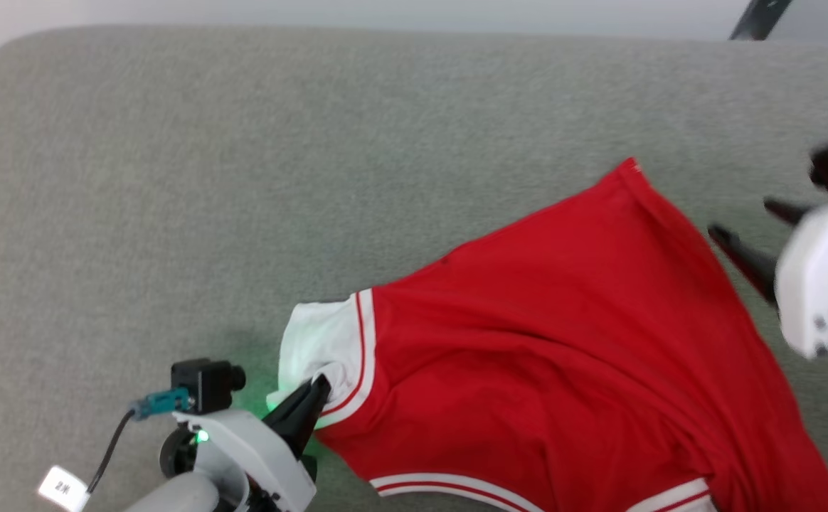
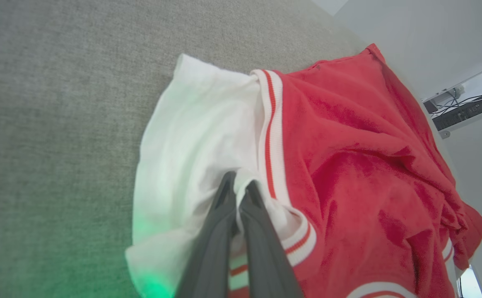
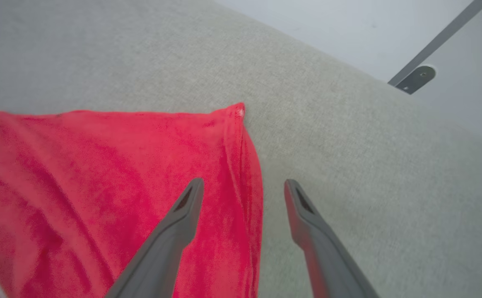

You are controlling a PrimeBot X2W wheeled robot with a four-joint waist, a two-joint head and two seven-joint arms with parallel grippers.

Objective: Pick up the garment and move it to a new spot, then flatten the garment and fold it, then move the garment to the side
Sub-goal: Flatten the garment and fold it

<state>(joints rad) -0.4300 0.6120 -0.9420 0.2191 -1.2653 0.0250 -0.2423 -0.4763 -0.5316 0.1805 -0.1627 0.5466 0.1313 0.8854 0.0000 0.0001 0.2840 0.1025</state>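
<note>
1. Red shirt lies plain side up on the grey fabric surface. It spreads across the lower right of the head view and runs off the bottom edge.
2. The cloth is wrinkled, not flat. One red corner points toward the far side of the surface.
3. White sleeve with red-and-white stripe trim sits at the shirt's left end.
4. Left claw is at the lower left of the head view, jaws pressed together and pinching a fold of the white sleeve.
5. In the left wrist view, the left claw has white cloth caught between its two tips.
6. Green glow falls on the surface and the sleeve edge just beside the left claw.
7. Right claw is at the right edge of the head view, just beside the shirt's right hem. Its jaws are spread wide and grip nothing.
8. In the right wrist view, the right claw straddles the hem edge, with one finger over red cloth and the other over bare grey surface. I cannot tell whether the tips touch the cloth.
9. Metal bar with a round foot stands beyond the surface's far edge.
</note>
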